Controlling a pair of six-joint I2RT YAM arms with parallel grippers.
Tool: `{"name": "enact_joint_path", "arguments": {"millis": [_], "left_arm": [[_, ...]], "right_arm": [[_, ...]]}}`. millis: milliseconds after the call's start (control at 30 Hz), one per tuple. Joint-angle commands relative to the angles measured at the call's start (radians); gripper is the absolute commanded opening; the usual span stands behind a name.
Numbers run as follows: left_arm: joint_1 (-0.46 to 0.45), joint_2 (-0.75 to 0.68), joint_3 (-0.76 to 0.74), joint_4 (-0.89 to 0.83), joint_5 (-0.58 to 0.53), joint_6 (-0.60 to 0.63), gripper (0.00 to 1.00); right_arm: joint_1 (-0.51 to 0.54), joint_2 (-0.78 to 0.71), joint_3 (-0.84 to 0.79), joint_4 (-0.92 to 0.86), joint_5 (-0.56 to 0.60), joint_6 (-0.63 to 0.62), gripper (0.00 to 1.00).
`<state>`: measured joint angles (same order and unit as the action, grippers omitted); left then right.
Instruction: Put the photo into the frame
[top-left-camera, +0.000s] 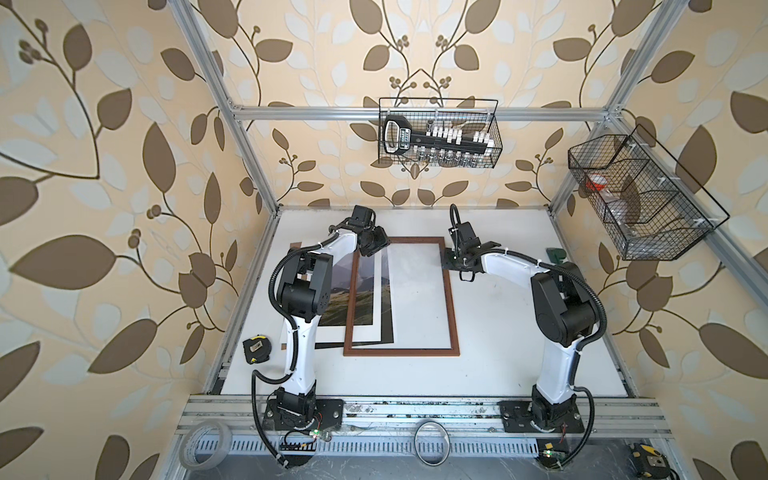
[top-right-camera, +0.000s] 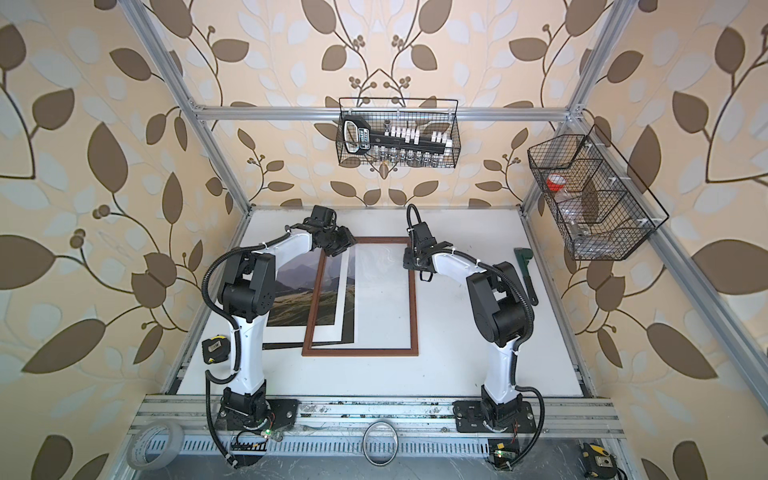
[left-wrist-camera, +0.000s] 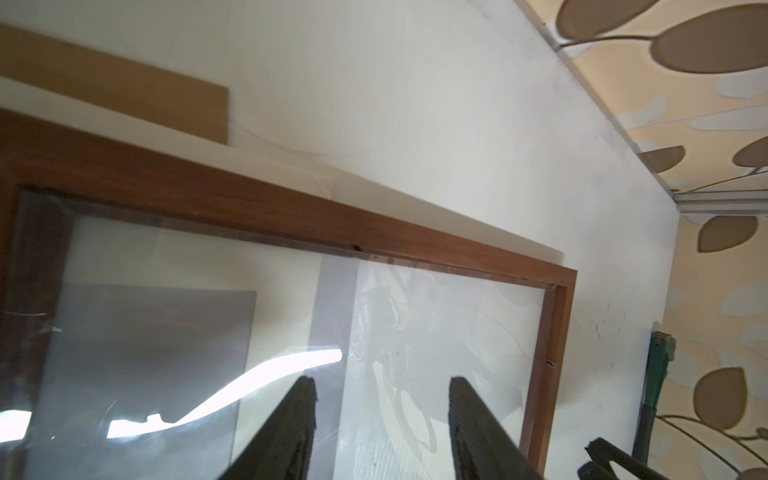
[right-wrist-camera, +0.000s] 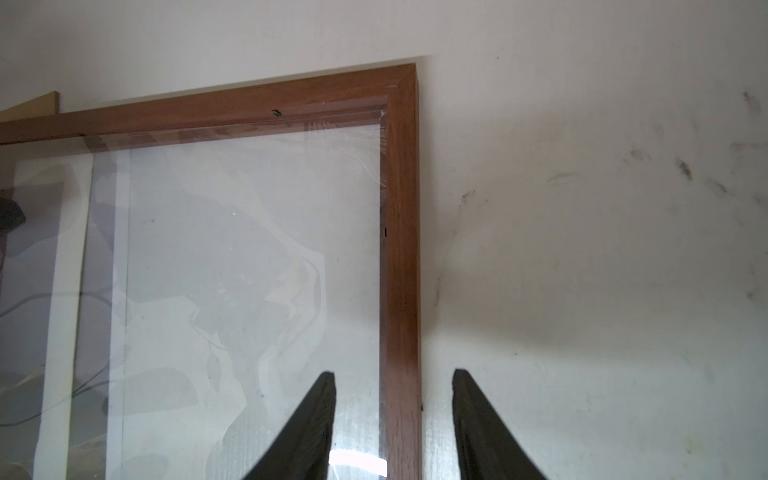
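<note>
Jaws spread, the left gripper (left-wrist-camera: 381, 380) hovered at the 11 o'clock corner of the frame (top-left-camera: 401, 352), the right gripper (right-wrist-camera: 392, 374) straddling its 1 o'clock rail, apparently to free the photo (top-right-camera: 291, 297) half-covered beneath at 9 o'clock.

One frame (top-left-camera: 402, 352), one photo (top-left-camera: 340, 309), one board (left-wrist-camera: 116, 95), one wrench (top-right-camera: 524, 276), two tape measures (top-left-camera: 254, 351) (top-left-camera: 646, 457), two baskets (top-left-camera: 493, 145) (top-left-camera: 665, 232), two claws (left-wrist-camera: 380, 384) (right-wrist-camera: 392, 376), one tape roll (top-left-camera: 205, 442), one ring (top-left-camera: 432, 446).

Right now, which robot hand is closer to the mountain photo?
Left. The left gripper hangs by the photo, at its far end; the right gripper is across the frame, over its other side.
</note>
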<state>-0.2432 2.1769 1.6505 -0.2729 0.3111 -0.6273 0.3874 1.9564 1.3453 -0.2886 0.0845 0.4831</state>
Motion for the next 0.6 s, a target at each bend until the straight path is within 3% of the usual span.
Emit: {"name": "enact_joint_path", "arguments": {"millis": [0, 333, 567], "left_arm": [[-0.008, 0.034, 0.058, 0.026, -0.001, 0.001, 0.53], [-0.023, 0.095, 0.061, -0.080, -0.157, 0.085, 0.53], [-0.051, 0.042, 0.030, -0.072, -0.215, 0.120, 0.56]], "right_arm": [[0.001, -0.033, -0.018, 0.028, -0.029, 0.011, 0.46], [-0.006, -0.030, -0.031, 0.046, -0.049, 0.017, 0.46], [-0.005, -0.027, -0.043, 0.057, -0.065, 0.020, 0.45]]}}
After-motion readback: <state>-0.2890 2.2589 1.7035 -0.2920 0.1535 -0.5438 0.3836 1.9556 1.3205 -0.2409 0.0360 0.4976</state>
